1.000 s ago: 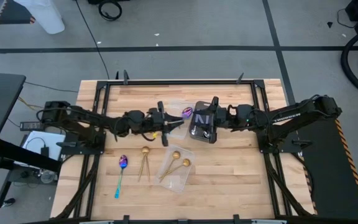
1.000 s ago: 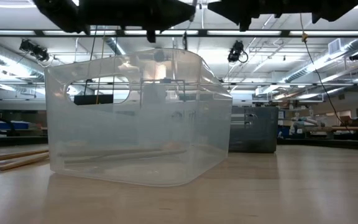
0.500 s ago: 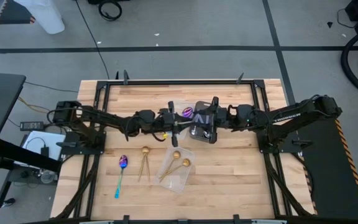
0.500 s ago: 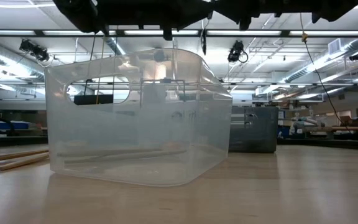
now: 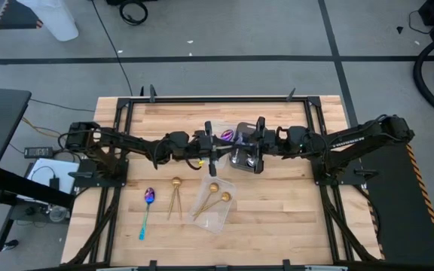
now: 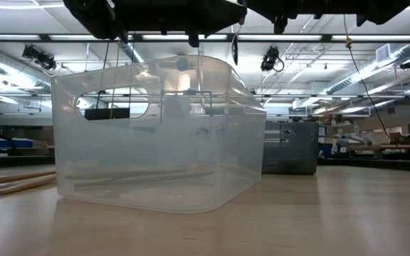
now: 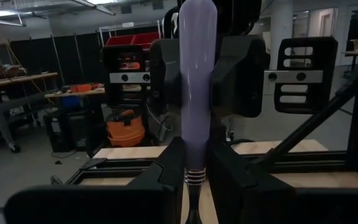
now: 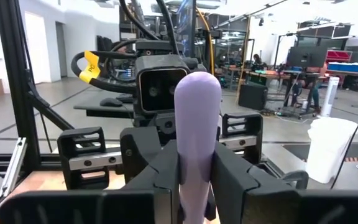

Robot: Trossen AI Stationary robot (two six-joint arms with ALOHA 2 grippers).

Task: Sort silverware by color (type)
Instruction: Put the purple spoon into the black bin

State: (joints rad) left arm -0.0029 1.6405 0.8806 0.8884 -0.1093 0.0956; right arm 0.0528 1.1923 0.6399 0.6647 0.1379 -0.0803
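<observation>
A spoon with a pale lilac handle [image 7: 197, 74] stands upright in the air over the middle of the table, between my two grippers. My left gripper [image 5: 218, 147] comes from the table's left and is shut on it. My right gripper [image 5: 236, 148] faces it from the right, over the dark grey tray [image 5: 246, 159], and is shut on the same handle [image 8: 197, 106]. The spoon's slim lower end [image 6: 235, 48] hangs below the arms in the low view. A purple-blue spoon with a teal handle [image 5: 146, 212] and gold spoons [image 5: 175, 197] lie on the table nearer the front. My left gripper pinches the spoon's handle low down, just above its ridged collar [image 7: 196, 163], between its two fingers [image 7: 166, 168]. The fingers come level from the table's left and lie across the spoon, which stands upright, clear of the table. My right gripper pinches the lilac handle [image 8: 197, 140] between its two fingers [image 8: 163, 168]. They come level from the table's right and lie across the spoon. The handle's rounded tip [image 8: 197, 84] stands above the fingers.
A clear plastic tray [image 5: 213, 207] with gold spoons lies near the front middle and fills the low view [image 6: 159, 135]. A purple spoon bowl [image 5: 227, 136] shows just beyond the grippers. Black frame rails [image 5: 202, 98] border the wooden table.
My left gripper has carried the upright spoon toward the table's right, up to my right gripper. My right gripper has kept its place and has shut on the spoon's handle.
</observation>
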